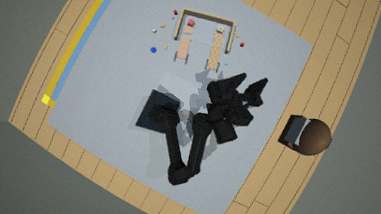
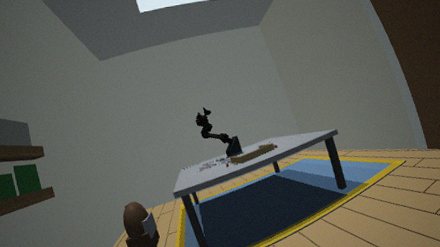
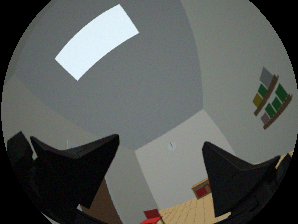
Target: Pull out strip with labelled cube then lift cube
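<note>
A three-sided wooden fence (image 1: 208, 16) (image 2: 254, 152) stands at the far side of the grey table (image 1: 106, 77) (image 2: 294, 145). Two tan strips run out of its open side. The left strip (image 1: 184, 48) seems to be in two pieces and bears a red cube (image 1: 190, 23) at its far end. The right strip (image 1: 216, 50) looks whole and bears a pale cube (image 1: 219, 30) with a mark on top. My gripper (image 1: 250, 83) (image 2: 204, 116) (image 3: 162, 144) is open and empty. It is raised high above the table, short of the strips' near ends, and points up at the wall and ceiling.
Small loose bits lie around the fence: red balls (image 1: 176, 12) (image 1: 242, 44), a blue ball (image 1: 154, 50) and a few pale pieces (image 1: 162, 25). The arm's dark base (image 1: 157, 111) sits mid-table. A brown egg-shaped object (image 1: 315, 137) (image 2: 134, 219) stands on the floor beside the table.
</note>
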### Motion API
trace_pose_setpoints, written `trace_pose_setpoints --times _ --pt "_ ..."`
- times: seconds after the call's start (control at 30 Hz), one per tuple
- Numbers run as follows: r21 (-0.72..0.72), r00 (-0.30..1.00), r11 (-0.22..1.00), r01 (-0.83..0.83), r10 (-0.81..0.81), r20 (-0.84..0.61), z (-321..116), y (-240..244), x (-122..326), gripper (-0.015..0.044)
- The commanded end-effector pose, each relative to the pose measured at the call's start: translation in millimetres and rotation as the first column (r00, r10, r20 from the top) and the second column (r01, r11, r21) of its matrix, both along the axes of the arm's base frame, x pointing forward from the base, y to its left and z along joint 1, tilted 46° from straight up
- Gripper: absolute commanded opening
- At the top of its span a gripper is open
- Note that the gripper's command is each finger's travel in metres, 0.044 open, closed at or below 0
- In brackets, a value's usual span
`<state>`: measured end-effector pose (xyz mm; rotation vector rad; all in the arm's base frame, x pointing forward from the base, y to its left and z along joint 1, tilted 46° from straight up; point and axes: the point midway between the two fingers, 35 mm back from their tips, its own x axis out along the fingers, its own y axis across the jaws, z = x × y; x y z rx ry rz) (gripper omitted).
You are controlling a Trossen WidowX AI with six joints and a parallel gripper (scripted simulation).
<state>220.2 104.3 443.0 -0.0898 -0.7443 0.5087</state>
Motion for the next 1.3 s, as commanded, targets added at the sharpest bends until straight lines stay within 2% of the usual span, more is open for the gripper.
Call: trace_pose_setpoints --times 0.0,0.07,0.27,0.4,0.53,0.7,0.83,0.9,1.27 --pt "0.002 1.000 1.000 0.005 -0.005 -0.008 -2 0 2 0.0400" --pt "0.011 0.996 0.999 0.044 -0.043 -0.076 -17 0 20 0.0400" --pt "-0.043 0.903 0.971 0.235 -0.235 -0.361 -101 1 85 0.0400" --pt "-0.162 0.777 0.923 0.348 -0.381 -0.502 -165 -1 109 0.0400" --pt "-0.332 0.616 0.842 0.424 -0.537 -0.576 -229 -7 118 0.0400" --pt "-0.586 0.390 0.672 0.453 -0.740 -0.548 -306 -21 110 0.0400" --pt "-0.789 0.212 0.456 0.413 -0.890 -0.403 -359 -41 88 0.0400" --pt "-0.841 0.166 0.375 0.390 -0.927 -0.337 -372 -48 79 0.0400" --pt "-0.847 0.160 0.365 0.387 -0.931 -0.328 -373 -49 78 0.0400"
